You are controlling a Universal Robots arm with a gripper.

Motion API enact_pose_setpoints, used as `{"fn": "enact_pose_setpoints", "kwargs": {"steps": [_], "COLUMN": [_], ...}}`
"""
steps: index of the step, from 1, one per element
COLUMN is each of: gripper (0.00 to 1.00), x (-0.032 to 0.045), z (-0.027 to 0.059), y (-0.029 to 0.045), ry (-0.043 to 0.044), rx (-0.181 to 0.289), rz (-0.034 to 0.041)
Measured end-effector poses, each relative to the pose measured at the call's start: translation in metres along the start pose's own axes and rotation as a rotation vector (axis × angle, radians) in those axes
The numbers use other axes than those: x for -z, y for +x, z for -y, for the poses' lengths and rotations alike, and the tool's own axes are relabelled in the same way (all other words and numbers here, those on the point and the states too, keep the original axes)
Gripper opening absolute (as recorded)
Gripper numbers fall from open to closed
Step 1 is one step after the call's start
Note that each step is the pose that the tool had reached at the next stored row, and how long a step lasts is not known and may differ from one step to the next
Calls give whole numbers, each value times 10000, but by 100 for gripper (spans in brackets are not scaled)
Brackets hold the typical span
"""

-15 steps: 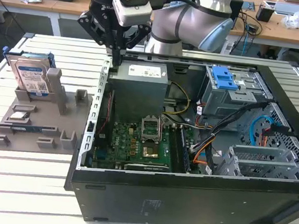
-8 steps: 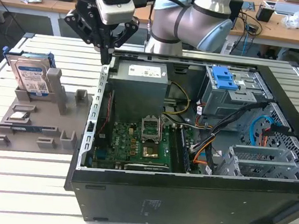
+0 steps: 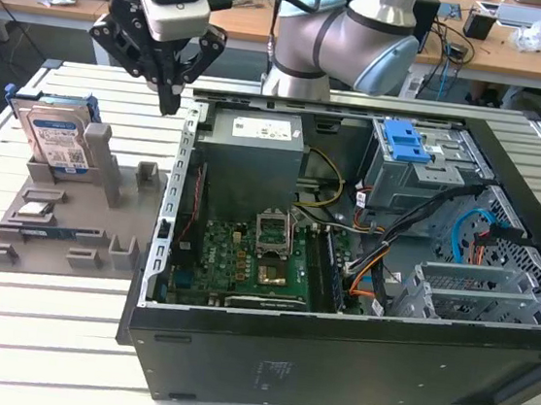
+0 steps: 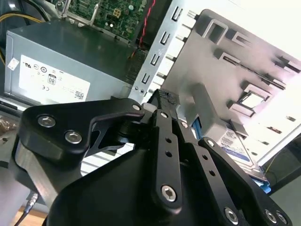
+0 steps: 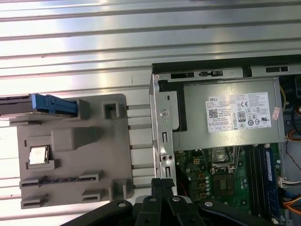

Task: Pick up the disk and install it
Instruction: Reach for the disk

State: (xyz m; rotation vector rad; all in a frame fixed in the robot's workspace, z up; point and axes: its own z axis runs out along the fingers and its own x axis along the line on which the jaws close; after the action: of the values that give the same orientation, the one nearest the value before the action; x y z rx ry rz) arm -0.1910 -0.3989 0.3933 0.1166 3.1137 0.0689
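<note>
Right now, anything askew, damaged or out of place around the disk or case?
Nothing stands out. The disk rests on edge in the grey fixture. The hand hangs shut and empty above the open case wall.

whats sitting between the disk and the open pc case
In the exterior view, the grey holder tray fills that stretch: its upright post stands beside the disk, with a lower block nearer the case wall.
</note>
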Motion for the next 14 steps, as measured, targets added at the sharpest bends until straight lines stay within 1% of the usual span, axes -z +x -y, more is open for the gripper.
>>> {"fn": "enact_pose_setpoints", "kwargs": {"steps": [2,4,5,7,11,13,14], "gripper": [10,10,10,10,10,10,10], "x": [1,2,3,4,7,8,10], "z": [4,6,9,12,20,23,26], "y": [53,86,119,154,275,310,348], "ry": [0,0,0,-1,0,0,0], "rx": [-1,-1,1,1,-1,1,0], "rz": [0,0,0,0,0,0,-1]}}
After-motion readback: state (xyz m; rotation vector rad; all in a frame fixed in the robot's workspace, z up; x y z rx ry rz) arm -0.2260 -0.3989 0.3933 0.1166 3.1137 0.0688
